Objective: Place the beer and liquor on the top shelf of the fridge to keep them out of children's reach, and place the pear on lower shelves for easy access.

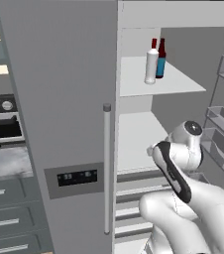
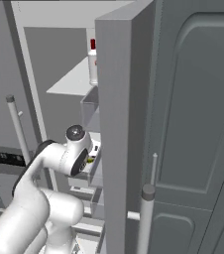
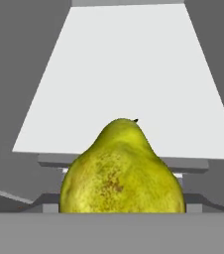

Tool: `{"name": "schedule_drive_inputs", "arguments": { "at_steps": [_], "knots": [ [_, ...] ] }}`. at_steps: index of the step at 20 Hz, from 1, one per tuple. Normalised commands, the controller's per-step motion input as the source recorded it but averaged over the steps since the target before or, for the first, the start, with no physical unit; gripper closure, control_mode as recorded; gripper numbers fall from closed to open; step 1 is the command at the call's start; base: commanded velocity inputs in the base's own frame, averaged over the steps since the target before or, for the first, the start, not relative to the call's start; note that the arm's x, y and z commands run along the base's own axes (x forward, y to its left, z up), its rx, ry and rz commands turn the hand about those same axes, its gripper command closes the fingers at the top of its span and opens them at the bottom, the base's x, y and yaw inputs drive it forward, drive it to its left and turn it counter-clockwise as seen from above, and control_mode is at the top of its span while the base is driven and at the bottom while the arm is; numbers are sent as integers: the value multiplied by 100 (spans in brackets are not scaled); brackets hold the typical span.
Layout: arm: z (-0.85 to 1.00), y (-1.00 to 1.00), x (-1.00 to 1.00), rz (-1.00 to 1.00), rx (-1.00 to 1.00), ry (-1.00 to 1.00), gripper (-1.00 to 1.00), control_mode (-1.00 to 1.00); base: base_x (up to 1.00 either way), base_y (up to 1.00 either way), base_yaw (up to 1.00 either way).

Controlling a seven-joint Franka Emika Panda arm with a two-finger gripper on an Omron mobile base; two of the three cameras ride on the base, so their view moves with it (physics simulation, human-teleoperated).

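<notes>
You had the pear [image 3: 122, 171] right before the hand camera; whether the pincer clamped it, I couldn't tell. Beer [image 1: 161, 59] and liquor [image 1: 151, 65] stood touching on the top shelf [image 1: 183, 82].

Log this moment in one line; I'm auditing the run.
beer, liquor: on top shelf | pear: at end effector, before a lower shelf | fridge: open

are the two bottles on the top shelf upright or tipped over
Upright. The liquor and the beer stand side by side on the top shelf, necks pointing up.
</notes>
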Motion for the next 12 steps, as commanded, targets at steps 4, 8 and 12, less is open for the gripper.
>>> {"name": "schedule_drive_inputs", "arguments": {
  "at_steps": [4,8,12],
  "knots": [
    [-21,-12,59,0,0,0,100,-100,0,0,0],
    [-23,-4,60,0,0,0,100,-100,0,0,0],
    [-25,-6,61,0,0,0,100,-100,0,0,0]
  ]
}}
